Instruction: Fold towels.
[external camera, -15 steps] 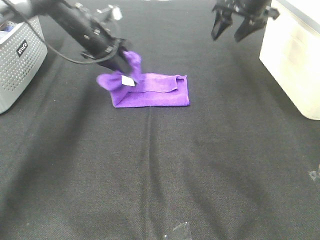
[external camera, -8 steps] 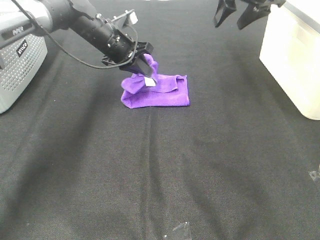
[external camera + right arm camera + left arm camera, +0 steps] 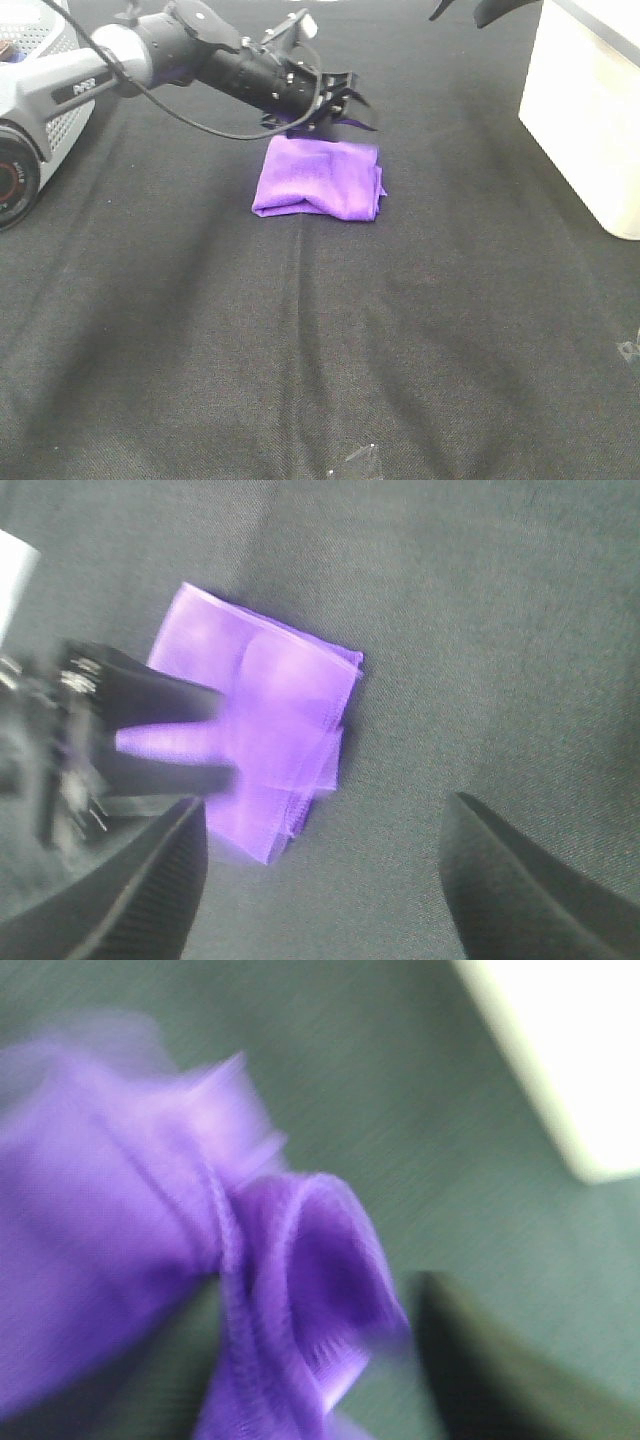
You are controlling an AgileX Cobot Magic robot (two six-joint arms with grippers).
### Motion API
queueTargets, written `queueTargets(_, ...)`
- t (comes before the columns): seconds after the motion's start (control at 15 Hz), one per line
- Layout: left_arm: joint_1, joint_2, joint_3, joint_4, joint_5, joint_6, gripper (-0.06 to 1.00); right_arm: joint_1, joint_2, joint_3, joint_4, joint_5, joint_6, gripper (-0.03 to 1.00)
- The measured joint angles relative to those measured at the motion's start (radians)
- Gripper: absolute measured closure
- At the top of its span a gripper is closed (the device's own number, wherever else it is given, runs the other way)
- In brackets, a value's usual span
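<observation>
The purple towel (image 3: 320, 182) lies folded in a compact rectangle on the black cloth table (image 3: 300, 350). My left gripper (image 3: 358, 108) hovers low over the towel's far right edge with its jaws apart. In the left wrist view a bunched fold of the towel (image 3: 300, 1260) sits between the fingers (image 3: 480, 1370), blurred. My right gripper (image 3: 465, 12) is open and empty, high at the back right, mostly cut off. The right wrist view looks down on the towel (image 3: 270, 710) and the left gripper (image 3: 222, 742) between the right gripper's own spread fingers (image 3: 150, 880).
A white bin (image 3: 585, 110) stands at the right edge. A grey perforated basket (image 3: 60, 125) stands at the far left behind the left arm. A scrap of clear tape (image 3: 360, 460) lies near the front edge.
My left gripper carried the towel's left end up and over to the right, laying it down as a fold. Its jaws have spread. The right gripper rose toward the top of the view.
</observation>
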Motion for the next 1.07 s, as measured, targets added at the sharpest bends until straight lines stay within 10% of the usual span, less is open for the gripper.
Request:
queueTargets(0.27, 0.02, -0.032, 0.0, 0.009, 0.004, 0.016, 0.28, 0.0, 0.0, 0.0, 0.0, 0.0, 0.0, 0.32)
queueTargets(0.67, 0.06, -0.23, 0.0, 0.689, 0.122, -0.355, 0.28, 0.0, 0.0, 0.0, 0.017, 0.0, -0.017, 0.32)
queueTargets(1.07, 0.123, -0.309, -0.003, 0.898, 0.387, -0.476, 0.28, 0.0, 0.0, 0.0, 0.019, 0.0, -0.047, 0.32)
